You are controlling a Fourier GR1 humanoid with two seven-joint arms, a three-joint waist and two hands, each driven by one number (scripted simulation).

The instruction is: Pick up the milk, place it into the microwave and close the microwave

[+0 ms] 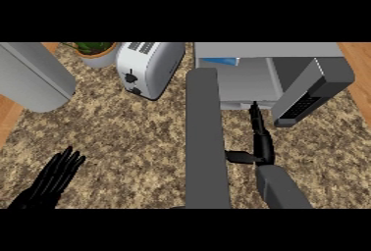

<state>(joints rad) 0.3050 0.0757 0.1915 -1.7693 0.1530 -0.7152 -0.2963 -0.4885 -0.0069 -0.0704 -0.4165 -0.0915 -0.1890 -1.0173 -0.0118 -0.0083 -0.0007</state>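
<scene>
**Milk seen inside the open microwave; both hands empty**

At the lower left of the frame the left hand is seen, black, its fingers straight and held close together, pointing toward the upper right; nothing is held in it. At the upper left a large rounded grey body is laid slantwise over the counter's edge; what it is cannot be told. To its right, along the top of the frame, a potted plant in a pale pot is set, and just beside it a white toaster with dark slots and a black lever on its near face.

Down the middle of the frame a long grey bar is stretched from the bottom edge up to the microwave's left side.

The milk is found at the upper centre, inside the microwave, at the left of its cavity. Only a small part is shown: a blue patch above white, the rest hidden by the bar and the microwave's top. The grey bar is the microwave's open door; to the right of the cavity is the control panel, with its dark keypad.

Below the cavity the right hand is stretched out, the fingers straight and pointing up at the microwave's front edge, the thumb stuck out to the left; nothing is grasped.

The counter is topped with speckled brown-and-cream stone. Orange-brown wood floor is shown at the far left and right edges.
</scene>
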